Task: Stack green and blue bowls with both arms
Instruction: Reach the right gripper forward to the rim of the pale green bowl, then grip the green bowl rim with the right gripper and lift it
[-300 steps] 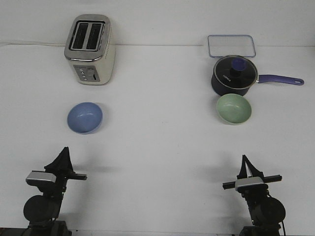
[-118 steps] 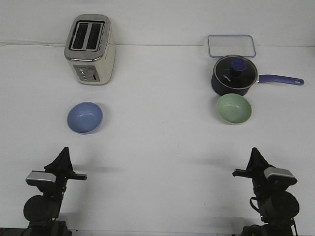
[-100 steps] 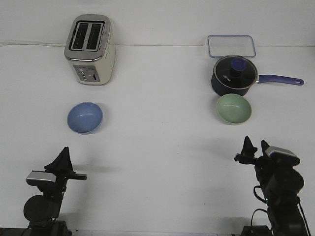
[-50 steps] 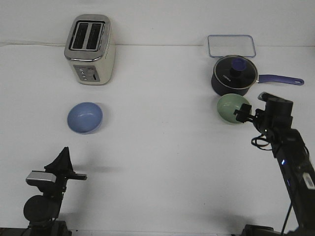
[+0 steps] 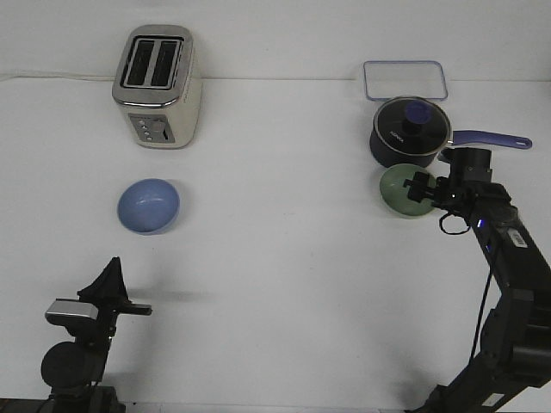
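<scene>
The light blue bowl (image 5: 149, 206) sits on the white table at the left, in front of the toaster. The pale green bowl (image 5: 399, 191) sits at the right, just in front of the saucepan. My right gripper (image 5: 417, 188) has reached out over the green bowl's right side, its fingers apart at the rim and covering part of the bowl. My left gripper (image 5: 113, 262) rests at the front left with its fingers together in a point, empty and well short of the blue bowl.
A cream and silver toaster (image 5: 157, 86) stands at the back left. A dark navy saucepan (image 5: 409, 132) with a glass lid and a purple handle sits right behind the green bowl. A clear lidded container (image 5: 405, 80) lies behind the pan.
My right arm has come down from its rest at the front right, opened its fingers and reached forward to the green bowl's right rim. The left arm and both bowls have not moved.
</scene>
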Robot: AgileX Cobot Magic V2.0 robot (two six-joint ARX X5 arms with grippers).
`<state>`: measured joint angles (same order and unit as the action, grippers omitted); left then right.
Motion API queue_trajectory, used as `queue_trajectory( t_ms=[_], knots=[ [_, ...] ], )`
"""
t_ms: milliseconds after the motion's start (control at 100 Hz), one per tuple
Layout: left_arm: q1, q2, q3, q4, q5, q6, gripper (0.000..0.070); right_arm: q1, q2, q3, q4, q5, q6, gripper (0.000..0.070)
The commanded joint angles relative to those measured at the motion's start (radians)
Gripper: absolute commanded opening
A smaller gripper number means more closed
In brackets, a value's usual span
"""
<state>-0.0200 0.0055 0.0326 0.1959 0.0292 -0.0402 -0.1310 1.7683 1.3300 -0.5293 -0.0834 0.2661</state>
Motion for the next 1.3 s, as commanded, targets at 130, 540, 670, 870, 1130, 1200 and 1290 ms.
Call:
queue_trajectory(
  t_ms=[130,540,670,870,1130,1200,1290],
  knots=[
    [0.000,-0.001,-0.019,0.014,0.002,-0.002,0.0014,0.000,0.050,0.026,0.010,-0.005,-0.028,0.0395],
    [0.000,-0.001,-0.019,0.014,0.002,-0.002,0.0014,-0.006,0.077,0.026,-0.011,-0.030,-0.036,0.0000],
    [0.000,-0.001,-0.019,0.015,0.002,-0.002,0.0014,-0.010,0.044,0.026,-0.019,-0.077,-0.039,0.0000],
    [0.000,-0.001,-0.019,0.014,0.002,-0.002,0.0014,-0.015,-0.076,0.026,-0.066,-0.143,-0.040,0.0000],
    [0.000,-0.001,-0.019,0.014,0.002,-0.002,0.0014,0.019,-0.275,0.026,-0.146,-0.259,-0.048,0.0000],
    [0.000,-0.001,-0.019,0.014,0.002,-0.002,0.0014,0.053,-0.321,0.026,-0.183,-0.257,-0.060,0.0000],
    [0.000,-0.001,-0.019,0.014,0.002,-0.002,0.0014,0.114,-0.366,0.023,-0.228,-0.257,-0.060,0.0000]
  ],
)
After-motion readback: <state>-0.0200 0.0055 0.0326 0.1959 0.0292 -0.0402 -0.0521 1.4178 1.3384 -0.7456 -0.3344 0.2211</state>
